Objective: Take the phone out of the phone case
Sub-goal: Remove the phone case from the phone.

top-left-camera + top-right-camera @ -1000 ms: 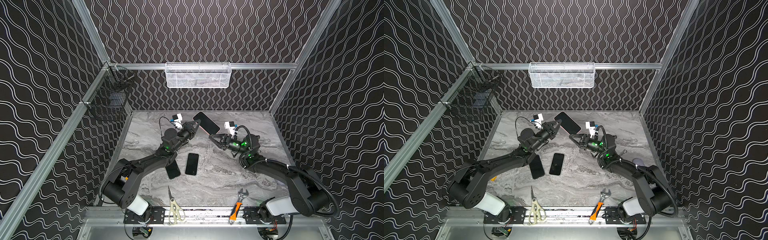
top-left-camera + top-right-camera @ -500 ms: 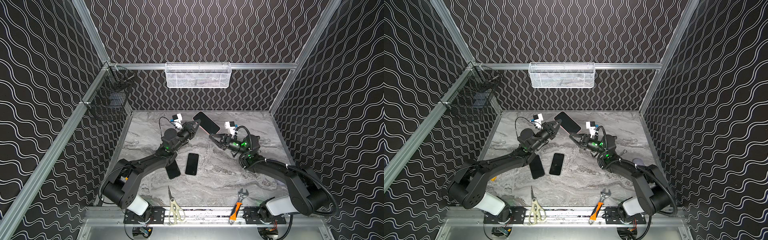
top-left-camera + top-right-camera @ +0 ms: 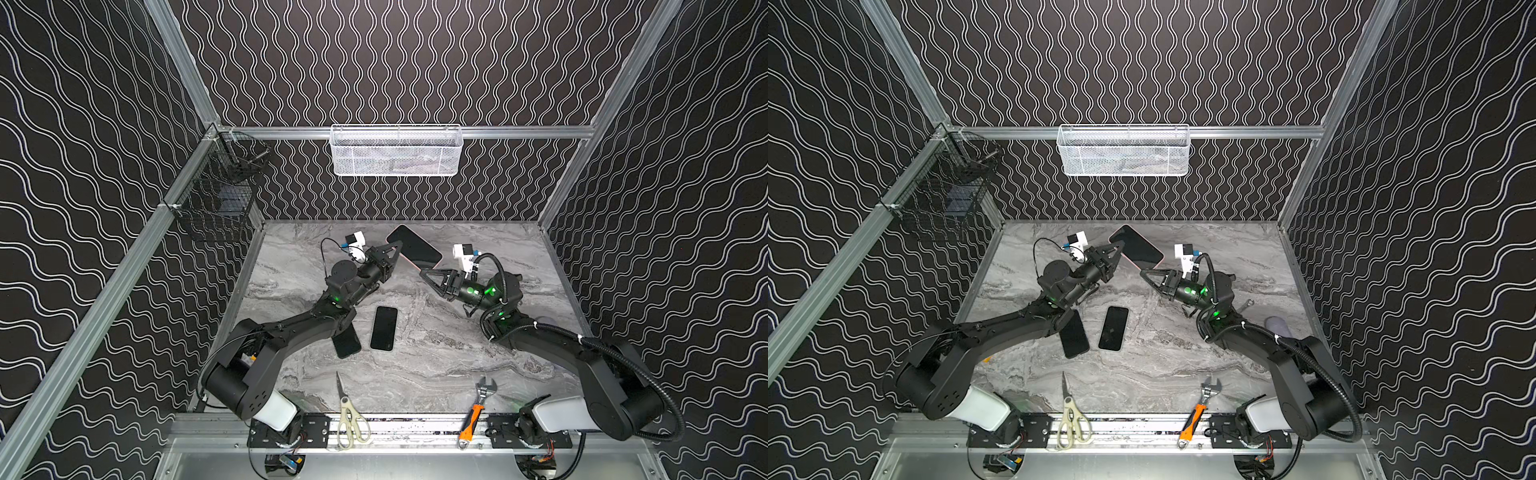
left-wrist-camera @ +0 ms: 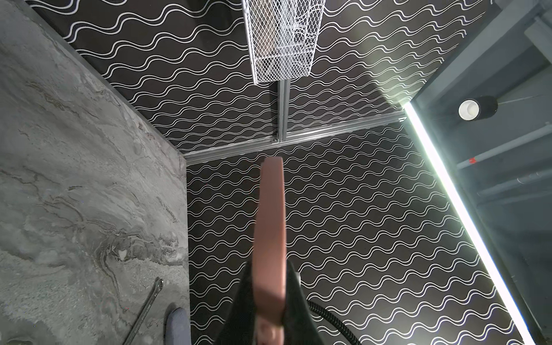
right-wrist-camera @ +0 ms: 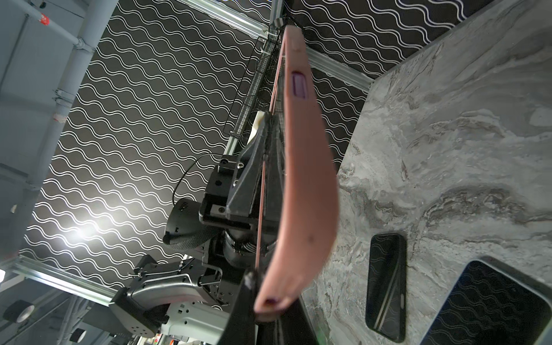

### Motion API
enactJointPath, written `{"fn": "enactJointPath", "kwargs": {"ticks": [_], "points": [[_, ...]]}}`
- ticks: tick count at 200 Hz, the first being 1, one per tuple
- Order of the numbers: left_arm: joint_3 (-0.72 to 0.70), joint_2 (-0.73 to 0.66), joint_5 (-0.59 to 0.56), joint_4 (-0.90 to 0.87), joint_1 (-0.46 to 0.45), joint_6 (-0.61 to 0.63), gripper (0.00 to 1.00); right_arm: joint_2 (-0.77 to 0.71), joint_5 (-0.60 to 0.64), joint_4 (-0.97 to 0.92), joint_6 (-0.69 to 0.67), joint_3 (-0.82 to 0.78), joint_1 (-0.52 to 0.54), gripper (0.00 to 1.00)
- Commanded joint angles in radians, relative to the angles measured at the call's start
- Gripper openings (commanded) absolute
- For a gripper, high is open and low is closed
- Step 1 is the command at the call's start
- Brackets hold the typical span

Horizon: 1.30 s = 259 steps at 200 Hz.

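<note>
Right claw (image 3: 422, 271): over the last second its jaws have drawn in, from slightly parted to pinched tight on the corner of the pink phone case (image 5: 301, 179) nearest that arm. In the right wrist view the case's end now sits wedged between the two fingers (image 5: 239, 316). The change is small; in both top views it shows only as a slimmer claw tip.

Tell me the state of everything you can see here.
Pink phone case with black-screened phone: held off the grey marbled table, phone not yet out.
Left gripper: fingers shut on the case.
Right gripper: fingers shut on the case.
Black phone under the left arm: lying flat.
Second black phone: lying flat.
Cream-handled scissors: closed.
Orange-handled adjustable wrench: lying flat.
</note>
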Motion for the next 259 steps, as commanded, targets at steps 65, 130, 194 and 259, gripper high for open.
{"fn": "enactJointPath", "kwargs": {"ticks": [65, 130, 194, 259], "points": [[0.018, -0.033, 0.034, 0.063, -0.026, -0.155, 0.0, -0.034, 0.181, -0.136, -0.345, -0.052, 0.026, 0.07], [0.033, -0.055, 0.05, 0.059, -0.028, -0.189, 0.0, -0.029, 0.246, -0.181, -0.44, -0.063, 0.039, 0.1], [0.045, -0.066, 0.053, 0.057, -0.028, -0.19, 0.0, -0.028, 0.306, -0.23, -0.511, -0.066, 0.062, 0.14], [0.05, -0.073, 0.054, 0.056, -0.031, -0.188, 0.0, -0.018, 0.35, -0.228, -0.537, -0.095, 0.072, 0.17]]}}
